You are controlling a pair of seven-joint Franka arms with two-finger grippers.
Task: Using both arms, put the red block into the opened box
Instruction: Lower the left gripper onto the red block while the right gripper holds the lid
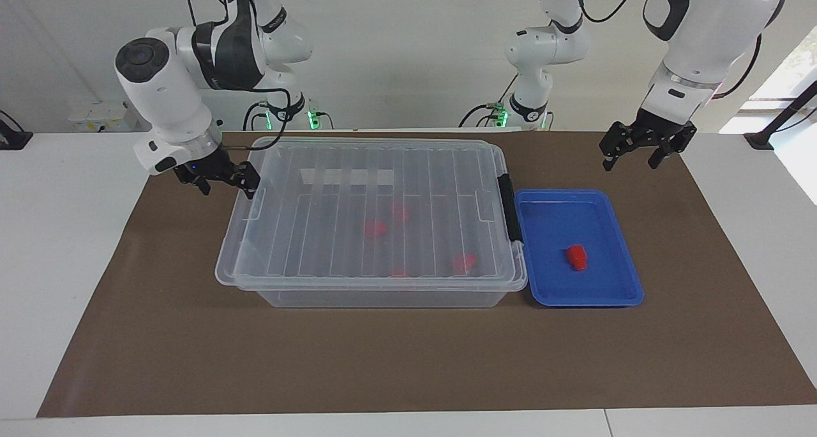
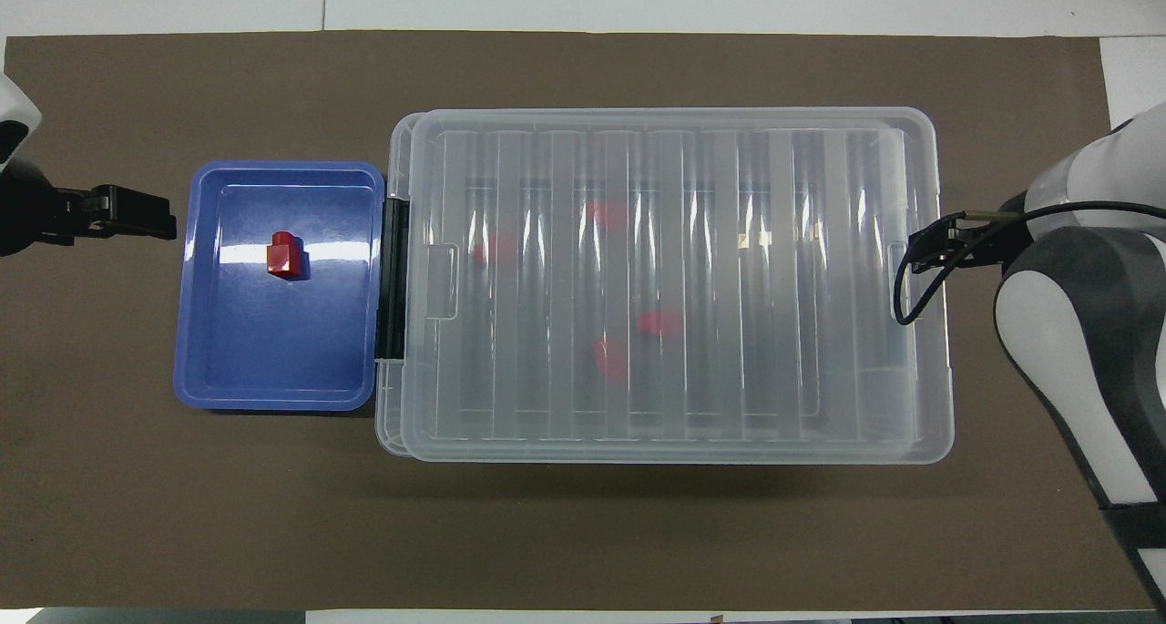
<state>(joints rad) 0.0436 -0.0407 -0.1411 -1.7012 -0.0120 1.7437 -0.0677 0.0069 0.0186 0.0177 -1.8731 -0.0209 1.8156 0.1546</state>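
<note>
Box (image 1: 376, 220): lid on, unopened. Red block (image 1: 577, 257): in blue tray (image 1: 622, 277), untouched. Right gripper (image 1: 220, 180) at box's end, left gripper (image 1: 644, 150) above worktop; jaws released, empty.

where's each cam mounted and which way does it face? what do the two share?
Facing view: high, across the table from the robots, looking back at them; both arms hang in from the top edge, bases out of frame, right gripper at the box end, left gripper over the mat near the blue tray.
Overhead view: high above the robots' end, looking steeply down and forward; only the left gripper and the right arm's wrist show.
Shared: box, tray, red block, brown mat, half a turn apart.
</note>
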